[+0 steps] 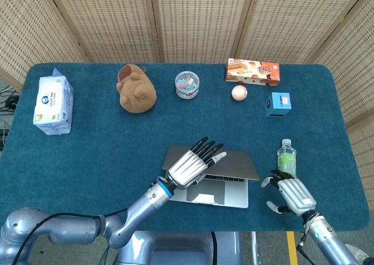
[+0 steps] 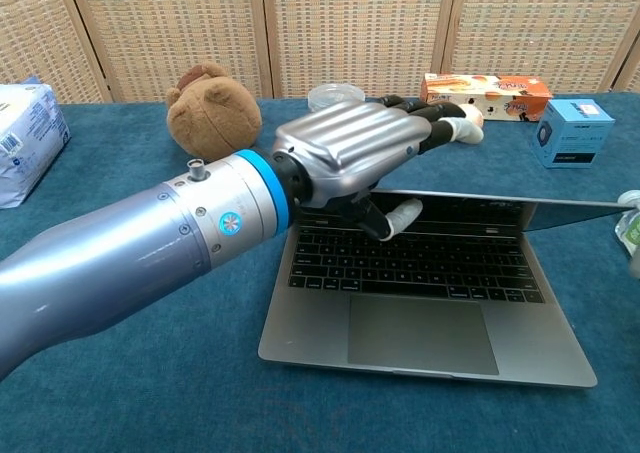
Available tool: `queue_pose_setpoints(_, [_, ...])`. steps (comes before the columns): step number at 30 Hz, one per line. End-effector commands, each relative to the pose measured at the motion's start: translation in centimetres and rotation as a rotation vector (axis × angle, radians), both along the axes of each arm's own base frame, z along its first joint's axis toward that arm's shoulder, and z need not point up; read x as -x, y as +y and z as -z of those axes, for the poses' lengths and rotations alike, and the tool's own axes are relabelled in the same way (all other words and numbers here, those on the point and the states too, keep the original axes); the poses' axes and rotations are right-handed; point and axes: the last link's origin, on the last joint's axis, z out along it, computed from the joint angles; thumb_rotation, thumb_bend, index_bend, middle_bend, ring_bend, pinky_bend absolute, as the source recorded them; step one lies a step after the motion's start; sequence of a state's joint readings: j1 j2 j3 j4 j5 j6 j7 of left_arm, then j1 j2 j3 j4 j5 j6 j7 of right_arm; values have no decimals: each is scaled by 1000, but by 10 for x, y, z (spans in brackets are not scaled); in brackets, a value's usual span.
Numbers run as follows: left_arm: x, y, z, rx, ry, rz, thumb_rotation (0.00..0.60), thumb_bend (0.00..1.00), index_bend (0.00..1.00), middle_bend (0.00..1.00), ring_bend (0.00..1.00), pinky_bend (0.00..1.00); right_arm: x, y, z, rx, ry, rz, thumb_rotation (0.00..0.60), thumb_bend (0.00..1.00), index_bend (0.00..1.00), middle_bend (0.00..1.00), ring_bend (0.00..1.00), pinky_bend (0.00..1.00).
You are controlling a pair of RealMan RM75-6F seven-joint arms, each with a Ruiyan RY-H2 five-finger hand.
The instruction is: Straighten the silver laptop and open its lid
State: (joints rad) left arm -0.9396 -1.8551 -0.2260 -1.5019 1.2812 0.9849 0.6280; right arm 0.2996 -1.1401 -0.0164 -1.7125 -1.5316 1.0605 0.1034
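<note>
silver laptop partly open, left hand under the lid edge

the silver laptop [image 2: 430, 303] is being seen near the front edge of the blue-covered bench [image 1: 105, 136], roughly mid-width, with its base lying flat and its front edge slightly skewed to the bench edge. the lid [image 1: 234, 162] is being held raised at a low angle; in the chest view the keyboard and trackpad are being exposed beneath it.

the left hand [image 1: 191, 164] is being held over the hinge side of the keyboard, fingers [image 2: 440, 128] stretched out and close together along the lid, the thumb tucked beneath near the keys. whether the lid is being pinched or only propped cannot be told from either view.

the right hand [image 1: 291, 196] is being held low by the front right of the bench, fingers apart and lightly curled, holding nothing. it is sitting just in front of the water bottle [image 1: 286, 157], which is lying on its side to the right of the laptop; contact with the bottle cannot be told.

along the back of the bench the following are being noted: a tissue pack [image 1: 54, 104], a brown plush toy [image 1: 136, 89], a clear round tub [image 1: 187, 85], a snack box [image 1: 252, 71], a small pale ball [image 1: 239, 92], a blue box [image 1: 279, 104].
</note>
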Motion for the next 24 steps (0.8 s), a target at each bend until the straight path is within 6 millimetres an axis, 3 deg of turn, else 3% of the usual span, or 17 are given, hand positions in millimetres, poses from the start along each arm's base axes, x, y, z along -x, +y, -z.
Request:
queue_pose_setpoints(1, [0,1,-1,-1,-1,-3,600,537,76,0,0,0,-4,-1,6,-18,-13,-16,600,337,366,372,159,190])
queue_pose_setpoints(9, [3,3,-2,-5,-1,-16,600,535,76,0,0,0,-18,-5,20,-59,-63,-46,600,337,366,365,159,191])
queue_pose_setpoints(24, [6,8,-5,-17,0,-32,600,534,76,0,0,0,-22,-2,34,-78,-145,-11,600,337,366,365,159,192])
